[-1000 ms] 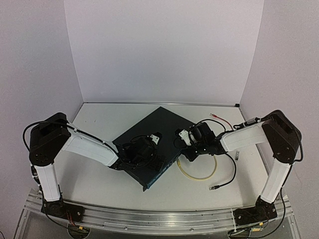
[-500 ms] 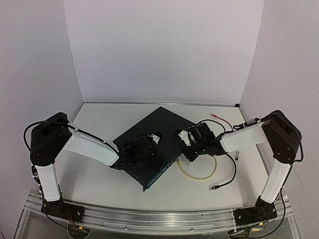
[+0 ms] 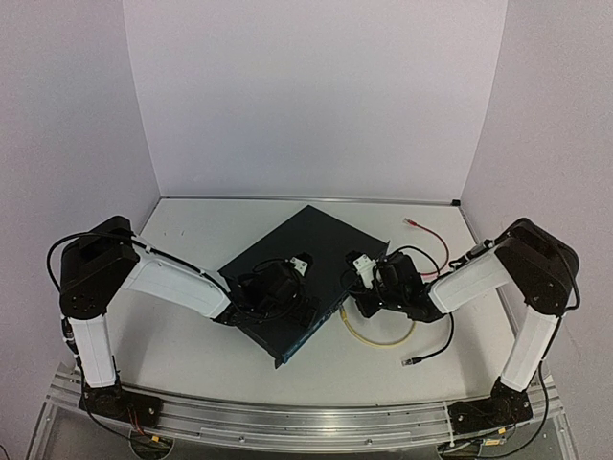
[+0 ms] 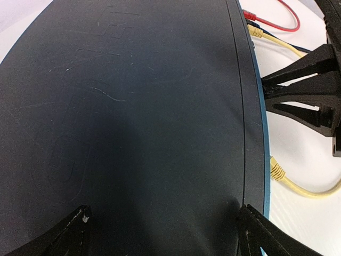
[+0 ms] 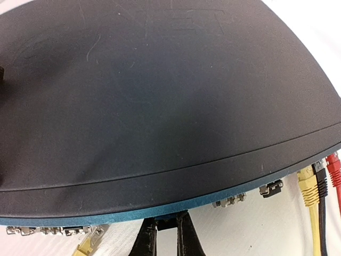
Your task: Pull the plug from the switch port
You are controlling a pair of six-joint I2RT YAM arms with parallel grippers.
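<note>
Lowered right pincer (image 5: 166, 223), narrow, tips at switch (image 5: 160, 106) port edge, left pincer (image 4: 165, 210) wide atop switch

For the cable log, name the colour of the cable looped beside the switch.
The cable is yellow; top external view.

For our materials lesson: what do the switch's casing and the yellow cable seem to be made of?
The switch: probably painted metal, with a matte dark finish and fine pale scratches. The yellow cable: likely a flexible plastic jacket, smooth and slightly shiny, since it curves loosely.
</note>
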